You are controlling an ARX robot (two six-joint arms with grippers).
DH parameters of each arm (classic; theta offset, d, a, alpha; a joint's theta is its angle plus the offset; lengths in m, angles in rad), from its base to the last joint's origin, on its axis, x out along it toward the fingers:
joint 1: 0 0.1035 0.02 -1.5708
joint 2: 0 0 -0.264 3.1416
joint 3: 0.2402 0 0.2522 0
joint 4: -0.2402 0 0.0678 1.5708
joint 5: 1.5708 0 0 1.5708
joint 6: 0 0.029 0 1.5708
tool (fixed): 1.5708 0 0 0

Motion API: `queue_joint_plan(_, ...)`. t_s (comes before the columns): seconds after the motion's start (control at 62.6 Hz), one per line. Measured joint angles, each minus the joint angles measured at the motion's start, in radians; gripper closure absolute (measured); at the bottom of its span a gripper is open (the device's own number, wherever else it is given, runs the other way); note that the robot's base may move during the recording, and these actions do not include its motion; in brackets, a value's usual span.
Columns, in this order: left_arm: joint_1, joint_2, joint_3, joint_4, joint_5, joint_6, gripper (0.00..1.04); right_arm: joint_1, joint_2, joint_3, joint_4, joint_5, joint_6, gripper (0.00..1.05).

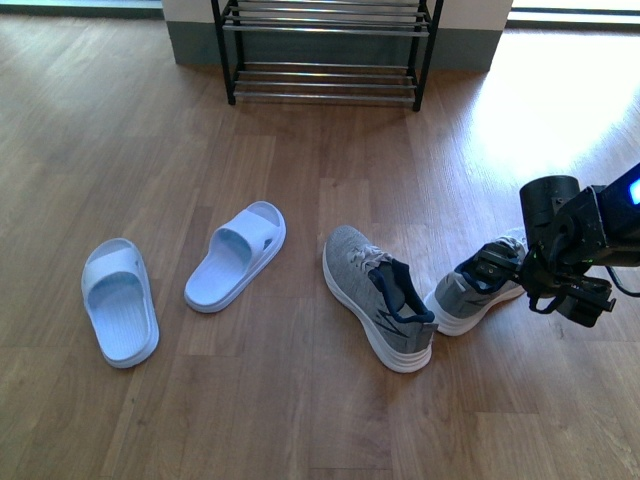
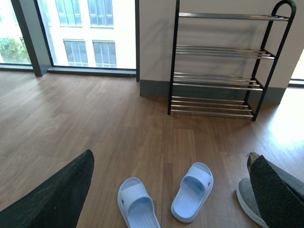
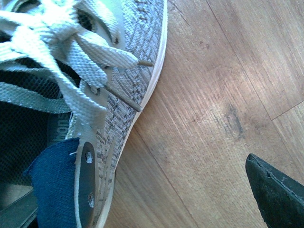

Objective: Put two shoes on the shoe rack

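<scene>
Two grey knit shoes lie on the wood floor. One (image 1: 378, 296) lies free at the centre, and its toe (image 2: 248, 199) shows in the left wrist view. The other shoe (image 1: 468, 292) lies to its right, with my right gripper (image 1: 520, 278) low over its collar. Up close, that shoe's laces and side wall (image 3: 128, 61) fill the left half of the frame. My right gripper (image 3: 167, 156) is open, with one finger (image 3: 86, 183) at the shoe's side wall and the other (image 3: 275, 194) over bare floor. My left gripper (image 2: 171, 159) hangs open, holding nothing. The shoe rack (image 1: 325, 50) stands against the far wall.
Two pale blue slide sandals (image 1: 120, 300) (image 1: 237, 255) lie left of the shoes, between my left arm's side and the rack (image 2: 218, 61). Bare wood floor (image 1: 330, 150) stretches from the shoes to the rack. Tall windows (image 2: 85, 28) stand left of the rack.
</scene>
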State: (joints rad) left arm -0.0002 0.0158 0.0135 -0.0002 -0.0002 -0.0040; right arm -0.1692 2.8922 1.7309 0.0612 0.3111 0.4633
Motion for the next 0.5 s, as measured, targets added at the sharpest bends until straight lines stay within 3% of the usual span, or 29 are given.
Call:
queue_joint_plan(0.128, 0.000, 0.000, 0.000, 0.000, 0.000, 0.000, 0.09, -0.016, 0.000, 0.004, -0.023, -0.105, -0.063, 0.09)
queue_joint_plan(0.415, 0.000, 0.000, 0.000, 0.000, 0.000, 0.000, 0.09, 0.040, 0.012, -0.006, -0.012, -0.108, -0.063, 0.09)
queue_joint_plan(0.495, 0.000, 0.000, 0.000, 0.000, 0.000, 0.000, 0.09, 0.043, 0.014, -0.011, -0.007, -0.100, -0.055, 0.21)
